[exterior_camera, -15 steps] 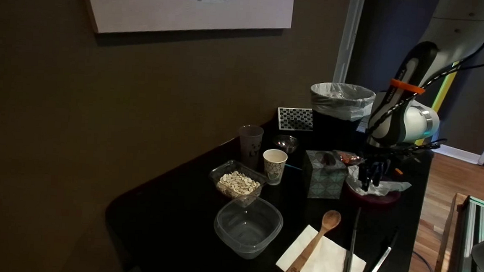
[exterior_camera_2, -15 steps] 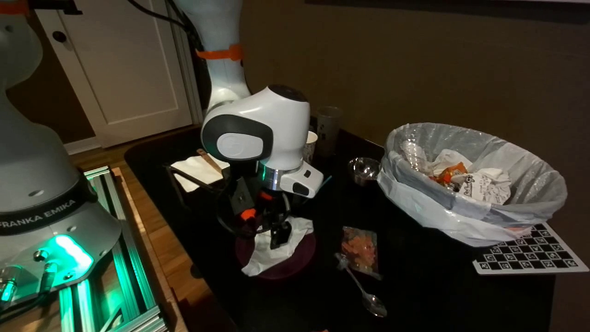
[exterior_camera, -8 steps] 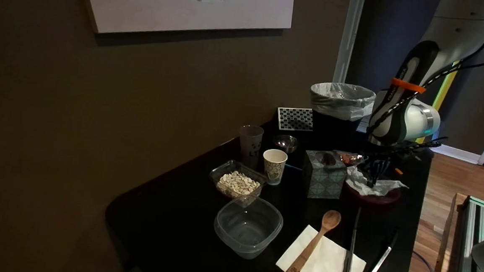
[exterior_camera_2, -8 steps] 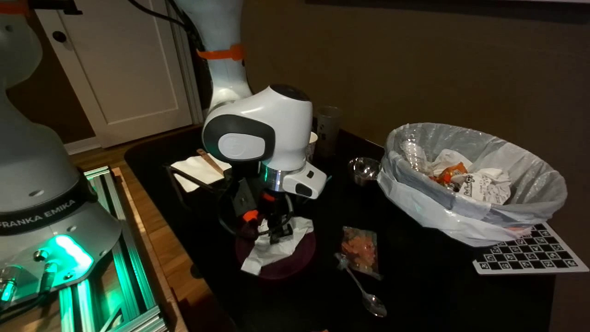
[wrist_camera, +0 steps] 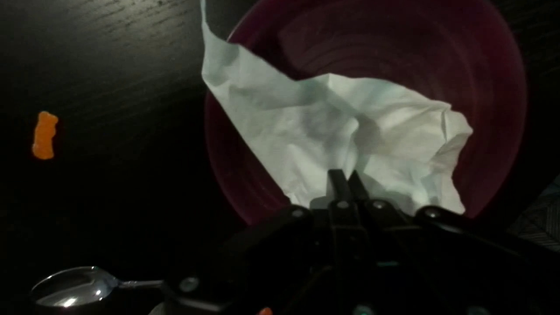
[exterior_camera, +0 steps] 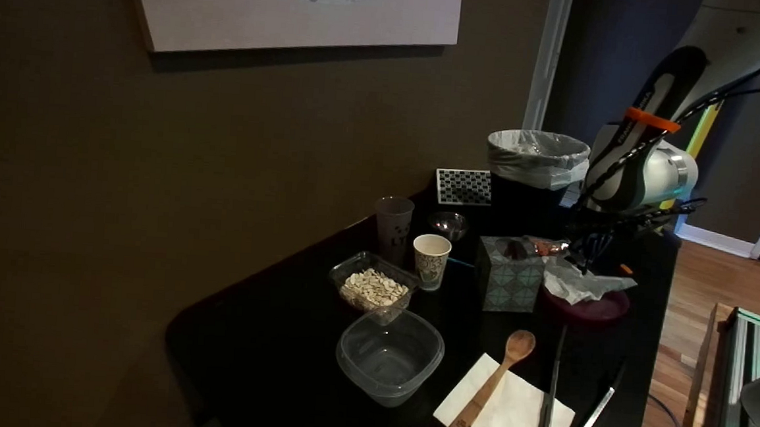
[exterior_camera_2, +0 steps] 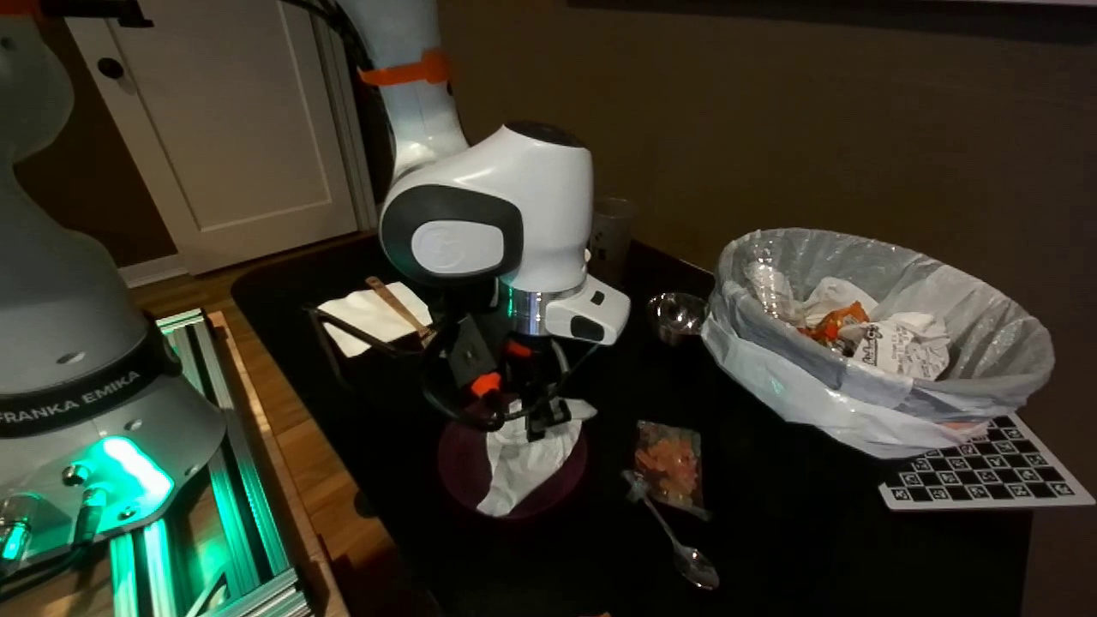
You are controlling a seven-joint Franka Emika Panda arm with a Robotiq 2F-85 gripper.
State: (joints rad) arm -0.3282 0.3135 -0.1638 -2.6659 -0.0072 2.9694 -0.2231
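Below the centre of an exterior view, the white paper point(exterior_camera_2: 531, 467) drapes over the maroon dish point(exterior_camera_2: 461, 463); the grip looks made, but the paper seems not yet clear of the dish. Right of centre in an exterior view, it shows just right of the tissue box point(exterior_camera: 511, 284). Just below the middle of the wrist view, the gripper point(wrist_camera: 346, 176) has its fingers point(wrist_camera: 336, 183) drawn together, apparently pinching the paper.
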